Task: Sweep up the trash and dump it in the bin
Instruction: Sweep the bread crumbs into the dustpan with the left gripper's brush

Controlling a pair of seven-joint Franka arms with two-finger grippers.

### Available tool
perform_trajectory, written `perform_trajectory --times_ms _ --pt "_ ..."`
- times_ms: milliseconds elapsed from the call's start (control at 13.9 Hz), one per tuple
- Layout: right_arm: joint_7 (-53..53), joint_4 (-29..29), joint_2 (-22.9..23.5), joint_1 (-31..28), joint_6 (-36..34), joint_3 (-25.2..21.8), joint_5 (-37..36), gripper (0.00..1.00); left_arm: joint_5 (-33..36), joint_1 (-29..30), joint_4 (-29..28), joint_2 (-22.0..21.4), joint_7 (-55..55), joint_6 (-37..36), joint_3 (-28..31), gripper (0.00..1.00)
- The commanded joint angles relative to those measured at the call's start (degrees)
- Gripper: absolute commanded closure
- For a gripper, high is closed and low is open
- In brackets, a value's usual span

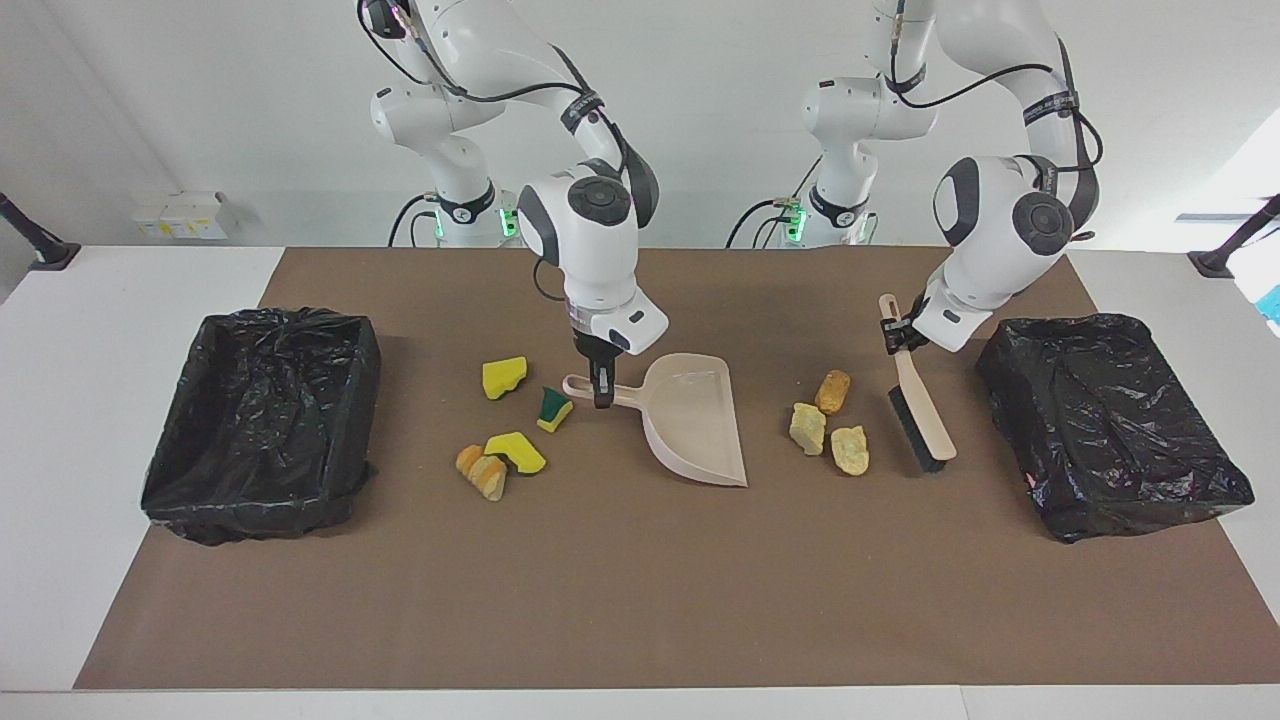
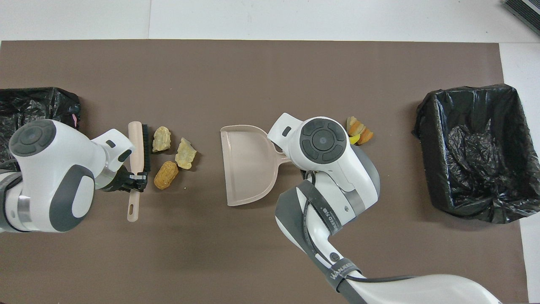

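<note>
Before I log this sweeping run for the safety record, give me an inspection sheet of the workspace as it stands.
Surface: brown mat over a white table.
Job's things: three tan scraps lie between brush and dustpan; four sponge and bread scraps lie beside the dustpan's handle, toward the right arm's end. One black-lined bin at the right arm's end, another bin at the left arm's; none of the seven scraps is binned.
Clutter: nothing seen.
Grippers: left gripper shut on the brush handle; right gripper shut on the dustpan handle.
Cables: black cables run along both arms, off the table.
Surroundings: white wall, small white box at the table edge.
</note>
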Motion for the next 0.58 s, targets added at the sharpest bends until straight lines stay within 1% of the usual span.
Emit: perform_trajectory --times_ms 0,72,288,505 --pt "-2.4 -1.9 -1.2 0.2 -1.4 0.2 1.1 1.0 -2.0 -4.9 -1.5 -1.6 -0.5 1.6 0.6 1.0" --pt "-2.1 -1.8 -1.4 0.3 -1.6 0.2 1.2 1.0 -2.6 -6.7 -1.5 -1.8 -0.5 1.5 0.6 1.0" --pt "-0.5 -1.9 -1.3 0.3 -1.6 0.2 1.2 1.0 -7.3 -12.3 -0.9 -1.8 -1.8 1.4 0.6 1.0" --pt "2.0 -1.9 -1.0 0.5 -1.6 0.2 1.2 1.0 -7.9 -16.2 2.0 -1.3 -3.4 -0.7 0.4 1.0"
